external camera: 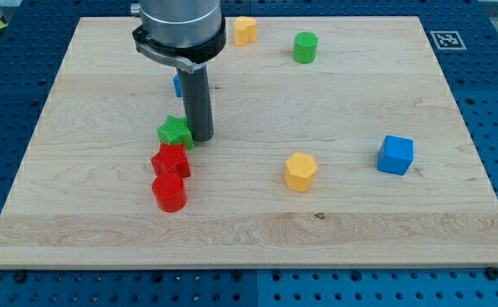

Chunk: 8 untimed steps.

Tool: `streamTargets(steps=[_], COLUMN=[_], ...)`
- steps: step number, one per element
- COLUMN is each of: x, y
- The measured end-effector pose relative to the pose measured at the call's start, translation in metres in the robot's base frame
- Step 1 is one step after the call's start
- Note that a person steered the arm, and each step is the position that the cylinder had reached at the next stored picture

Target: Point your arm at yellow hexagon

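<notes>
Our tip (202,136) rests on the board (454,230), touching the green star (175,131) at its left. We've no jaws, so nothing's held. The yellow hexagon (300,171) sits well apart, lower right of the tip.

surface: pale wooden board (257,230) | surround: blue perforated table (496,94) | marker: corner tag (444,39)

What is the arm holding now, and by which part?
Nothing is held. My tip only rests on the board beside the green star, far from the yellow hexagon.
</notes>
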<state>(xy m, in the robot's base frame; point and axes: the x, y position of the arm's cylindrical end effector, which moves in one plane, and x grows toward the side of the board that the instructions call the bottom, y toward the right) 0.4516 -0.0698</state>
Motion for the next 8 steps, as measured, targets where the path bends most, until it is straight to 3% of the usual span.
streamTargets(steps=[8], x=[-0.032], y=[0.044])
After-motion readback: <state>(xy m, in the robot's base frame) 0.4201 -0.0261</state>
